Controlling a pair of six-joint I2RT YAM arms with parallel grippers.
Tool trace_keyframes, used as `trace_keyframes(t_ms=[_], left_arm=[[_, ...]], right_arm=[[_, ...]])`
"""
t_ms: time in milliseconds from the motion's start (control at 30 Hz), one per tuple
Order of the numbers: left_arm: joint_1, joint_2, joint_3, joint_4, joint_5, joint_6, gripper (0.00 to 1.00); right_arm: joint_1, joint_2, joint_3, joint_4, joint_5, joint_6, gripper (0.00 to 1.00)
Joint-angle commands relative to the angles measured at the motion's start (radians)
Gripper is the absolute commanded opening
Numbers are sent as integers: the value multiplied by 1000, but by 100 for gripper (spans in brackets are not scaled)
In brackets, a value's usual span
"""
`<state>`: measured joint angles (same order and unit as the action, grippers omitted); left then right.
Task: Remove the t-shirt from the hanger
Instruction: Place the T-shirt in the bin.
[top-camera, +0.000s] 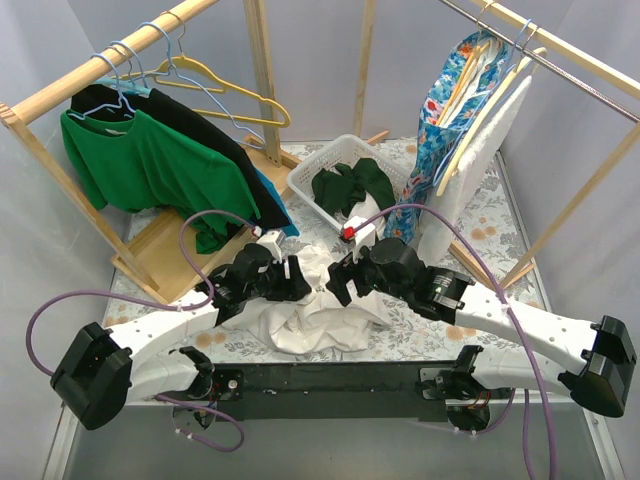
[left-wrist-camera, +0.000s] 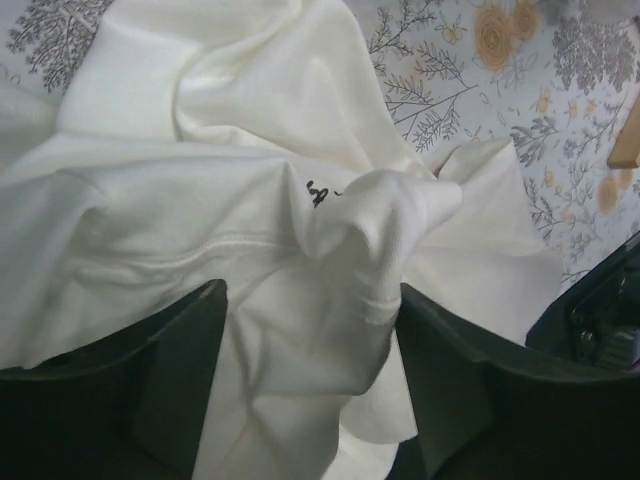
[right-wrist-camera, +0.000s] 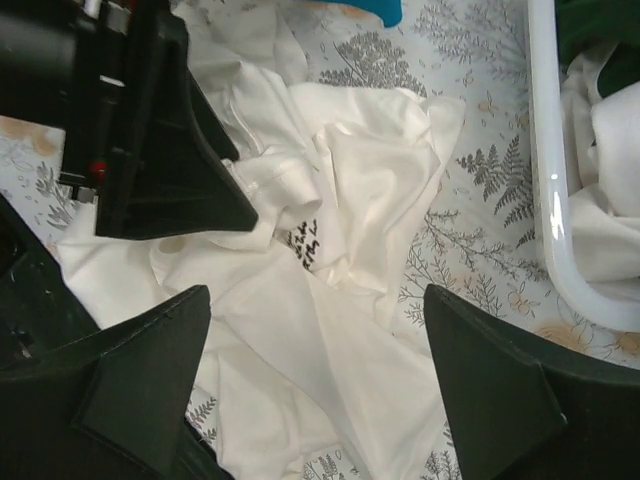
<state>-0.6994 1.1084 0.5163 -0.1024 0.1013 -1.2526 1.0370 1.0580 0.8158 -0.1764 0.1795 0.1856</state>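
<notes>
The white t-shirt (top-camera: 320, 322) lies crumpled on the floral tablecloth between my two grippers; no hanger shows in it. My left gripper (top-camera: 297, 280) is low over its left part. In the left wrist view the left gripper (left-wrist-camera: 310, 290) is open, with a raised fold of the t-shirt (left-wrist-camera: 370, 230) between the wide-apart fingers. My right gripper (top-camera: 338, 284) is just right of it. In the right wrist view the right gripper (right-wrist-camera: 316, 292) is open and empty above the t-shirt (right-wrist-camera: 350, 230), with the left gripper (right-wrist-camera: 160, 150) close at the upper left.
A white basket (top-camera: 300, 181) holding green clothes (top-camera: 350, 185) stands behind the t-shirt; its rim (right-wrist-camera: 547, 200) shows at the right. A wooden rack at the left holds a green shirt (top-camera: 150, 165) and a yellow hanger (top-camera: 230, 90). A floral garment (top-camera: 450, 110) hangs at the right.
</notes>
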Motion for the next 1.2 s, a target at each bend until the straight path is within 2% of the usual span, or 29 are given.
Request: trace_keyframes(t_ms=[0,167,267,500,800,967,1167], left_arm=[[-6,-90,33,-72,-89,5,78],[-6,-202,149,-235,-193,70,93],[-6,-265,203,-318,-256,94,98],[-6,-361,248,-425,-334,98,98],[-6,-436,245,-441,-354,105,98],[-6,-469,238,-450,-345,124,98],[-6,-487,229,-462,-348,116,98]], right_arm=[[15,22,-7,28,64,51,95],[21,39,3,28,67,43,98],[28,57,17,25,77,26,98],[81,213,89,-11,87,-15,98],[132,430,99,144,-43,-107,98],[132,555,71,161,32,-101,98],[132,683,46,207,8,-86,98]])
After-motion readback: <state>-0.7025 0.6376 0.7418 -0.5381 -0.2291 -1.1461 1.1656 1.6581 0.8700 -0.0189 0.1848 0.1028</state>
